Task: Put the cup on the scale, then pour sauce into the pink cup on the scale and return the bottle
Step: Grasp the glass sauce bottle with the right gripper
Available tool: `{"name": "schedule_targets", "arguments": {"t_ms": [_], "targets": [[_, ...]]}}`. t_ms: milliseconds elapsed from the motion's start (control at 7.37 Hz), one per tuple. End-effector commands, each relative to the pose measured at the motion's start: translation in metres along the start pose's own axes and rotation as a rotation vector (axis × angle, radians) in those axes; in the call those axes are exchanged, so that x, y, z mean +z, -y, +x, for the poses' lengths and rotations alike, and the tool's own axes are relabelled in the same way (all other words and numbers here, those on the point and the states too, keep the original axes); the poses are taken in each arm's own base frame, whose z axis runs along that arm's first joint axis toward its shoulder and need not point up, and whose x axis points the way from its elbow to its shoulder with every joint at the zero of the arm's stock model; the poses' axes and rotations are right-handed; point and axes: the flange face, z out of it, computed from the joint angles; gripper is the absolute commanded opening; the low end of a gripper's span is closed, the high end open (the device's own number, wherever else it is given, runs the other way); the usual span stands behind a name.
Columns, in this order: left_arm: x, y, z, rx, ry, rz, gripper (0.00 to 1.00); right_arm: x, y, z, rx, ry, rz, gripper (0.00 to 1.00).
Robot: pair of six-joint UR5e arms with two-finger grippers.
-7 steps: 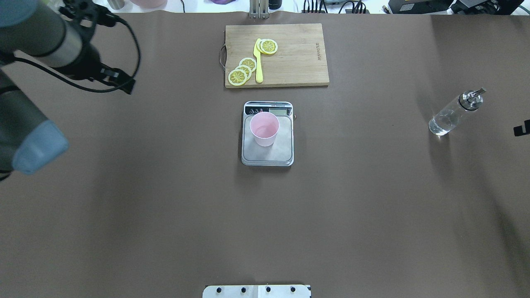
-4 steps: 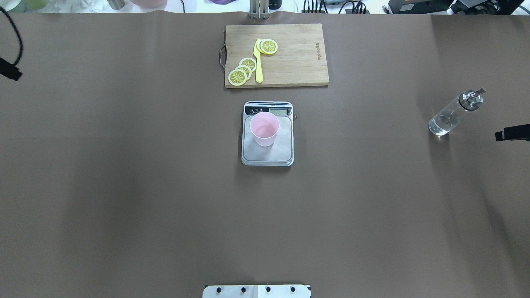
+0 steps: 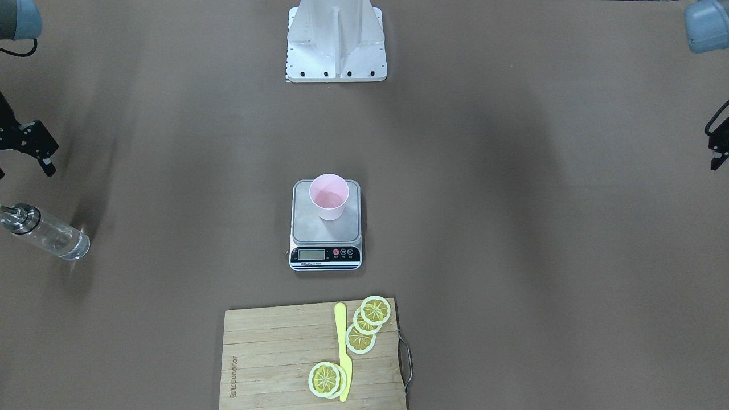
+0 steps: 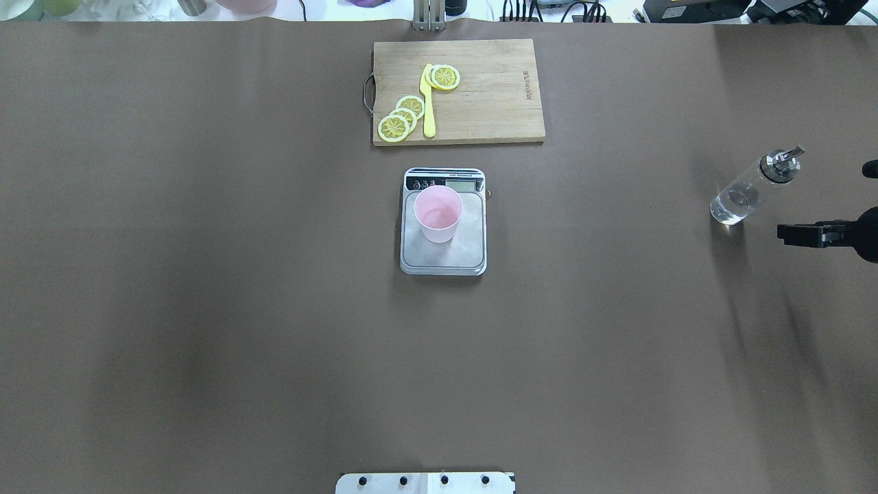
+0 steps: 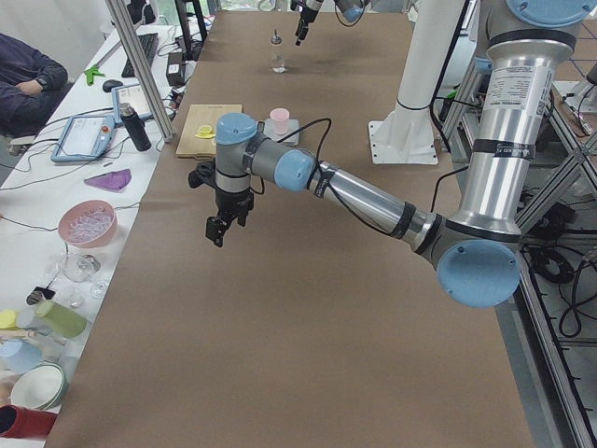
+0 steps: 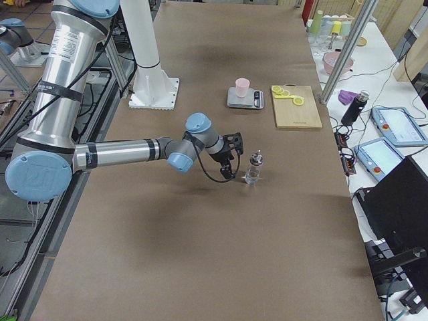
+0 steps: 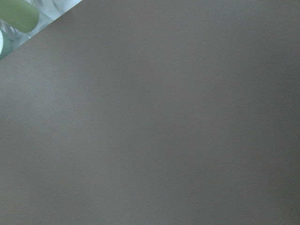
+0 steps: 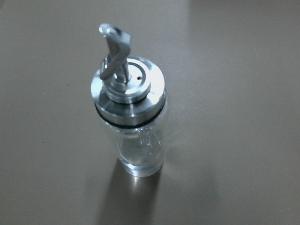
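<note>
The right claw (image 4: 799, 234) hovers over the bench (image 4: 206, 309). It is spread open. Just beside it the bottle (image 4: 744, 192) stands upright, untouched, with clear sauce (image 8: 140, 161) inside. Well apart from it, toward mid-bench, the cup (image 4: 437, 214) sits on the scale (image 4: 443, 257). The left claw (image 3: 716, 149) hangs at the opposite end, equally open. The bench cover is matte brown and softly shadowed. A cluttered side bench (image 5: 56, 261) flanks it. Beyond the scale, a cutting board (image 4: 494, 103) bears a stamped mark, unreadable like the scale's print.
</note>
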Motion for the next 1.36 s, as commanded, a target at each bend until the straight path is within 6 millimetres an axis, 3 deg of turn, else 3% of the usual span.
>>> {"name": "schedule_targets", "arguments": {"t_ms": [0,271,407,543,814,1221], "targets": [[0.004,-0.004,-0.001,-0.004,-0.002,-0.009,0.98,0.023,-0.017,0.001,-0.023,-0.014,0.100,1.00],[0.026,-0.033,-0.011,-0.039,-0.006,-0.064,0.98,0.037,-0.038,-0.030,-0.030,-0.031,0.179,1.00],[0.032,-0.035,-0.014,-0.041,-0.006,-0.073,0.98,0.049,-0.051,-0.029,-0.053,-0.049,0.226,1.00],[0.031,-0.034,-0.013,-0.036,-0.007,-0.065,0.98,0.072,-0.063,-0.015,-0.064,-0.012,0.270,1.00],[0.031,-0.034,-0.013,-0.036,-0.007,-0.065,0.98,0.108,-0.056,-0.016,-0.056,-0.011,0.344,1.00],[0.029,-0.033,-0.012,-0.034,-0.008,-0.061,0.98,0.118,-0.049,-0.024,-0.068,-0.009,0.382,1.00]]}}
